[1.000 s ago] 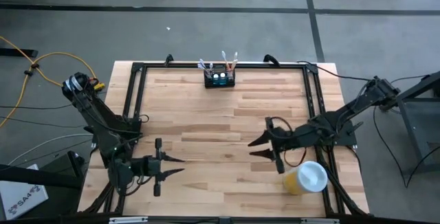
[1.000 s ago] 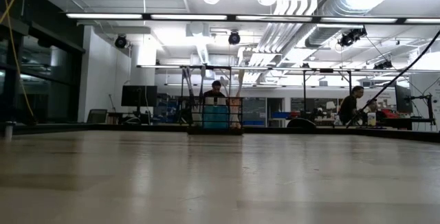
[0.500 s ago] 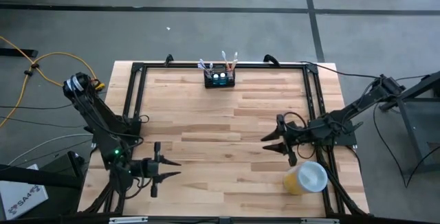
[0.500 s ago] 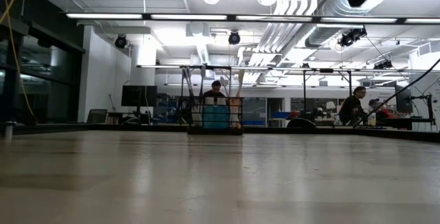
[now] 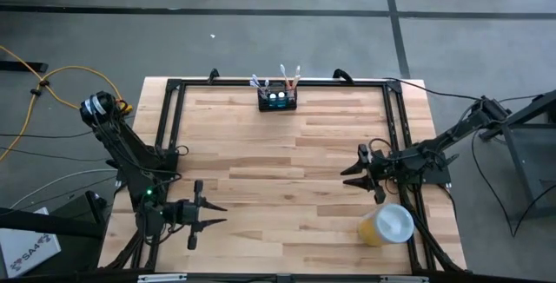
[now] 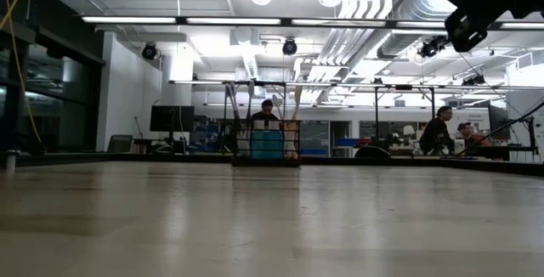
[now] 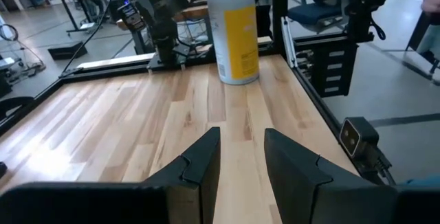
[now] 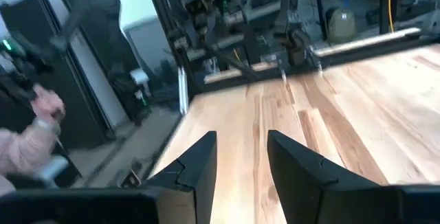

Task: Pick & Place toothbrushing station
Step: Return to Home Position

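At the far edge of the counter [image 5: 261,153], dead centre, sits your toothbrushing station [image 5: 277,100]: a small black caddy with toothbrushes [image 5: 289,76] poking up from its top slots. From table height it shows upright, small, against the far rail. Neither arm is anywhere close to it.

Down in the near-left corner hangs your left pincer [image 5: 219,214], pointing right across the planks. Its fingers [image 7: 199,162] are spread and nothing sits between them; its wrist view shows only bare wood in the gap. Over on the right, about mid-depth, your right pincer [image 5: 347,177] points left toward the middle, fingers [image 8: 196,159] likewise parted and empty. A white canister with a yellow label and a white lid stands in the near-right corner, near that right arm but apart from it, and well apart from the left pincer.

My read: the loading looks finished, with the brushes in the caddy and both pincers empty, so the step in hand is the return to rest.

What the next move calls for is no grasp at all. Fold each arm back toward its own side and keep the fingers clear of the wood. Mind the right one: the canister sits close on the near side of its forearm, so draw that arm straight back. Don't swing it toward the near edge, or you could topple the canister. Leave the caddy alone.
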{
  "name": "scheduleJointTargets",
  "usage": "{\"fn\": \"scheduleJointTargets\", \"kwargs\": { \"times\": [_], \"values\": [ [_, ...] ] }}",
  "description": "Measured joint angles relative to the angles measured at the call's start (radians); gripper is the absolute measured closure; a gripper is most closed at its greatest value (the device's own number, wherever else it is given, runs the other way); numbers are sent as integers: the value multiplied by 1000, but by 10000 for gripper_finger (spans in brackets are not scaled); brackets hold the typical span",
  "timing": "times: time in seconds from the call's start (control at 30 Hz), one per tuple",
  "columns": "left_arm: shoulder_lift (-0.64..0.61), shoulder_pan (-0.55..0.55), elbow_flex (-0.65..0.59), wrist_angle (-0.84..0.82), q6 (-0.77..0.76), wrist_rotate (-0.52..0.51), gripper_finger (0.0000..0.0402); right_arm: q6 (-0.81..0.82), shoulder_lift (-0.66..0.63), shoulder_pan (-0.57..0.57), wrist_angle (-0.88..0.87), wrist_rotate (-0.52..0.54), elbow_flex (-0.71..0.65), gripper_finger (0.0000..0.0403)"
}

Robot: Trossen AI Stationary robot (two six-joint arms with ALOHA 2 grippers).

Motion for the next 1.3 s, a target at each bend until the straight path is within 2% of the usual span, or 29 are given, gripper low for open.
{"fn": "scheduleJointTargets", "kwargs": {
  "times": [0.43,0.63,1.3],
  "values": [
    [0,1,0,8,-1,9,293,6,-190,0,36,1,-163,282],
    [0,1,0,12,0,9,293,-1,-269,0,47,-50,-195,282],
    [0,1,0,19,0,10,293,12,-493,0,-290,-51,-199,282]
  ]
}}
